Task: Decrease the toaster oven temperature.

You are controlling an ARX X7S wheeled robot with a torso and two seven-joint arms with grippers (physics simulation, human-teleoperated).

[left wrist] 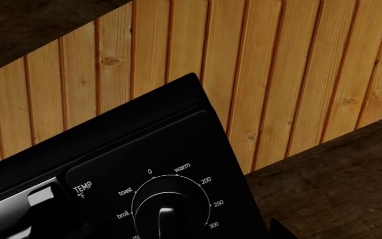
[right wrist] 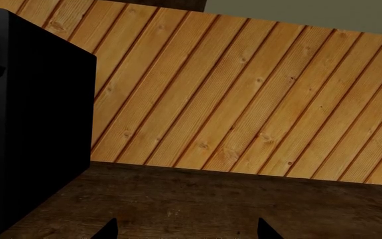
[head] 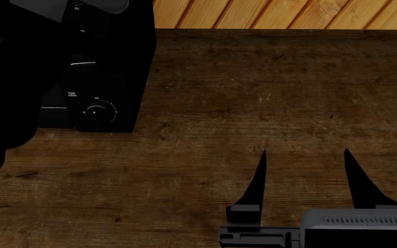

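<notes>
Toaster oven (head: 109, 62), a large boxy appliance in glossy black, stands at about ten o'clock in the head view, on the dark, rough-grained wooden counter (head: 268, 93) and close to the wall of honey-coloured vertical pine planks (head: 288, 13) at twelve o'clock. Most of its front is lost in shadow there; only a small round timer dial (head: 95, 111) with fine white tick marks shows clearly.

As for progress, the job looks barely started or at mid-reach. In the left wrist view the round black temperature knob (left wrist: 166, 214), smooth and domed with a raised bar handle, sits close below the camera, ringed by white lettering: toast, 0, warm, 200, 250, 300, with "TEMP °F" beside it. No fingertip of the left gripper is visible on it, so whether the knob is held, or whether that gripper is spread or clenched, I cannot tell. The pointer's exact setting is cut off by the frame edge, so I cannot say any turn has been made. What remains, by my judgement, is to grasp the knob and rotate it toward the lower numbers.

A bright chrome door handle (left wrist: 25, 209) glints at eight o'clock of the knob in that view.

The right gripper (head: 305, 170), two slim black tapered blades on a grey ribbed body, idles at five o'clock in the head view, spread wide with nothing between the blades, well apart from the oven.
</notes>
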